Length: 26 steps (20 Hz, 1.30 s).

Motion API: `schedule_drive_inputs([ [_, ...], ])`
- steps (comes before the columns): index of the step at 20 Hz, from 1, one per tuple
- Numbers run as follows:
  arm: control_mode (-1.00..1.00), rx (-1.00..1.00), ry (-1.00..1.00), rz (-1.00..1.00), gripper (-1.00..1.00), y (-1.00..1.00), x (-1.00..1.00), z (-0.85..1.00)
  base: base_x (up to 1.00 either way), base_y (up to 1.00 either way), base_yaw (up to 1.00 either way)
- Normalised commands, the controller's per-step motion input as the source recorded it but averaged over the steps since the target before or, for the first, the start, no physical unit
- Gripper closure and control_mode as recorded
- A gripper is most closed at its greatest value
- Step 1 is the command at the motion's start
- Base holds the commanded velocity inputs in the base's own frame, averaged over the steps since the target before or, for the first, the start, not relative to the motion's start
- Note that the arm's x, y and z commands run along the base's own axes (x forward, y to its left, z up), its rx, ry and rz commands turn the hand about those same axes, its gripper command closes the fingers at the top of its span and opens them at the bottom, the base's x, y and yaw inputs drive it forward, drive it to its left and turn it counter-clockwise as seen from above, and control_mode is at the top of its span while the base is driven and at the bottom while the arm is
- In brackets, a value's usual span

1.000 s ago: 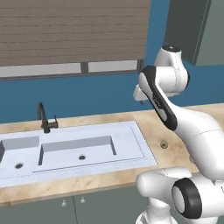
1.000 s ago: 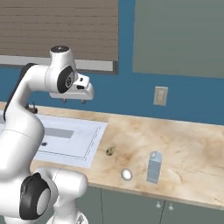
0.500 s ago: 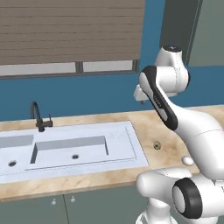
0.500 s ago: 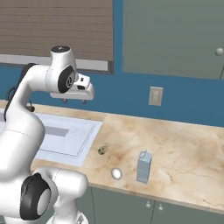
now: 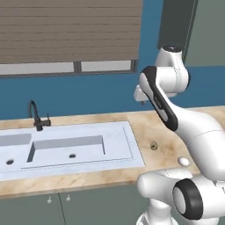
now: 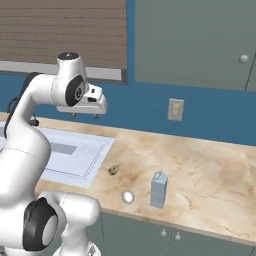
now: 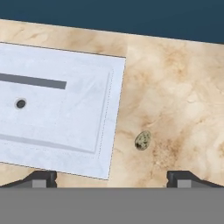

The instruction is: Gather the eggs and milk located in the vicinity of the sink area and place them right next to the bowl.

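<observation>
1. Marbled tan stone forms the counter [image 6: 210, 165]; the white sink [image 5: 66, 147] is set into it, its left basin cut off by the edge of the left base view.
2. Pincer [image 6: 84, 114]: raised well above the sink's right rim, nothing between its fingers. In the hand view the two dark fingertips [image 7: 41, 178] stand far apart at the bottom, so the pincer is released. In the left base view it is mostly hidden behind the arm's forearm.
3. Speckled egg [image 7: 142, 140]: lies on the counter just right of the sink's right rim; the hand view shows its dark spots, while the base views give it as a small dull disc [image 5: 154, 145] [image 6: 113, 170].
4. White egg [image 6: 128, 196]: rests near the counter's front edge, further right of the sink than the speckled egg. In the left base view it is in full view just left of the arm [image 5: 183, 161].
5. Milk carton [image 6: 159, 189]: upright, just right of the white egg and apart from it, seen in the right base view.
6. Black faucet [image 5: 37, 116]: stands behind the sink in the left base view; in the right base view the arm covers most of it.
7. Hand view: one drain hole of the sink [image 7: 20, 103] is visible.
</observation>
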Motion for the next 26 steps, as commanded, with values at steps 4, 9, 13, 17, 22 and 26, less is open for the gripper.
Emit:
schedule_drive_inputs([
  [4, 1.00, 0.00, 0.00, 0.00, -1.00, 0.00, 0.00, 0.00, -0.23, -0.50, 0.00],
  [9, 1.00, 0.00, 0.00, 0.00, -1.00, 0.00, 0.00, 0.00, -0.12, -0.28, 0.00],
  [13, -1.00, 0.00, 0.00, 0.00, -1.00, 0.00, 0.00, 0.00, 0.00, 0.00, 0.00],
  [17, -1.00, 0.00, 0.00, -0.01, -1.00, 0.09, 0.00, -0.13, 0.00, 0.00, 0.00],
  [22, -1.00, 0.03, 0.01, -0.01, -1.00, 0.01, 0.00, -0.46, 0.00, 0.00, 0.00],
  [26, -1.00, 0.03, 0.07, 0.00, -1.00, 0.00, 0.00, -0.69, 0.00, 0.00, 0.00],
])
